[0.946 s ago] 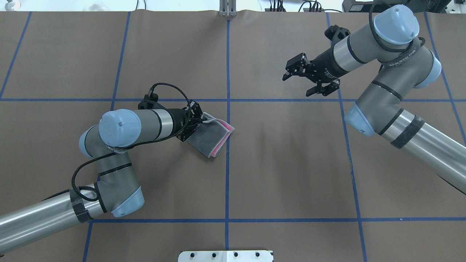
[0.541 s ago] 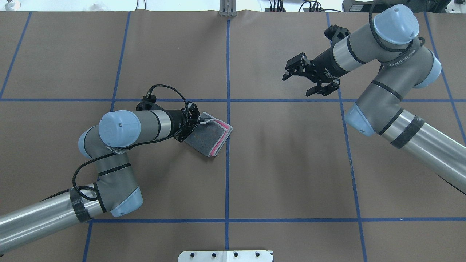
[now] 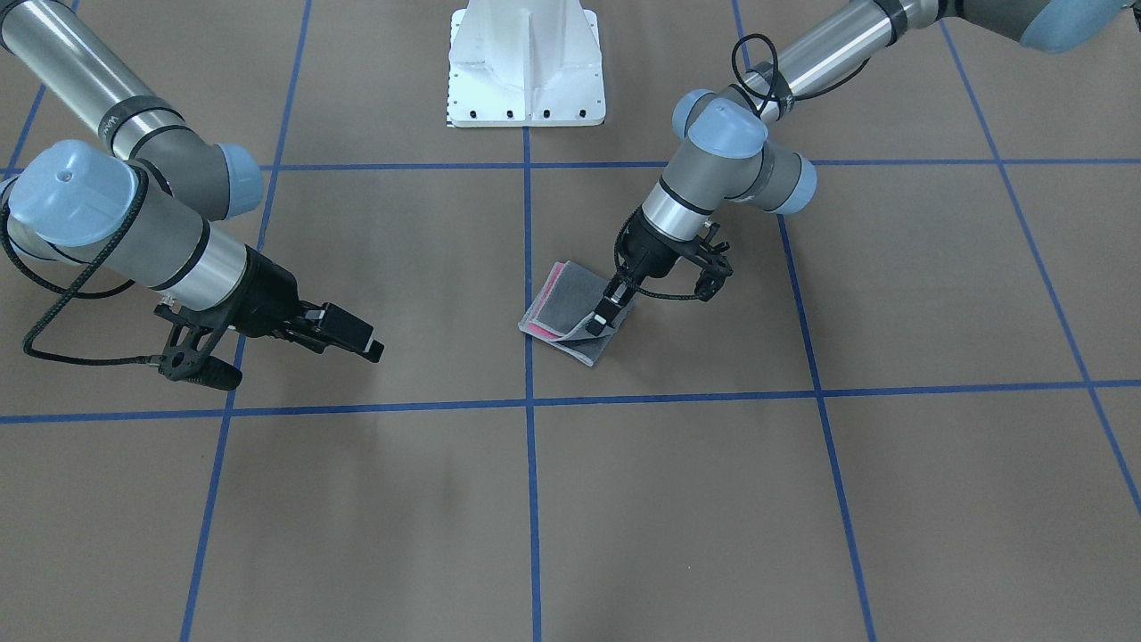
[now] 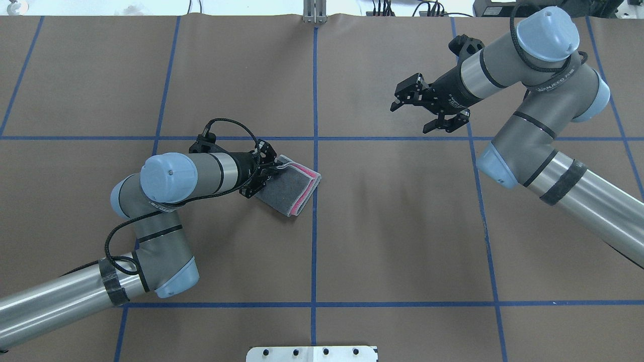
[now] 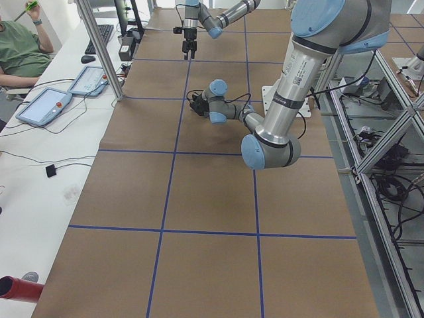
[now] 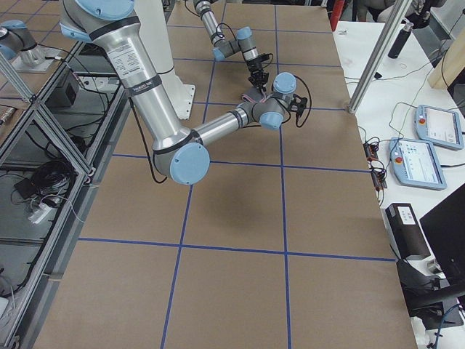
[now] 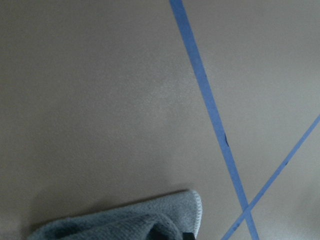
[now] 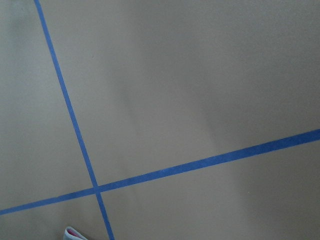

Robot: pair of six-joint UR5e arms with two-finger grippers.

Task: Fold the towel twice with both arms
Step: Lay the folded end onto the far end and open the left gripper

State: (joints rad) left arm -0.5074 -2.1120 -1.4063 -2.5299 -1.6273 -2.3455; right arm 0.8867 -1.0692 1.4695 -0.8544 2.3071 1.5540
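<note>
The towel [image 4: 294, 188] lies folded just left of the table's centre line, dark grey on top with a pink strip along its right edge. My left gripper [image 4: 270, 170] is low at its near-left corner, starting to open at the pale stitched edge, which curls up off the fold [image 3: 579, 332]. In the left wrist view the grey towel [image 7: 125, 222] fills the bottom edge. My right gripper [image 4: 413, 116] hangs open above the bare table far to the right, holding nothing [image 3: 361, 343]. Its wrist view catches only a pink sliver of the towel [image 8: 72, 234].
Brown table cover [image 4: 402, 226] marked with a blue tape grid. The white pedestal base [image 3: 526, 62] stands at the robot's side. In the exterior left view a person [image 5: 20, 53] sits at a side desk with teach pendants [image 5: 46, 106].
My left gripper has drawn slightly back to the left, and the towel has slid a little with it. The right arm has stayed put.
</note>
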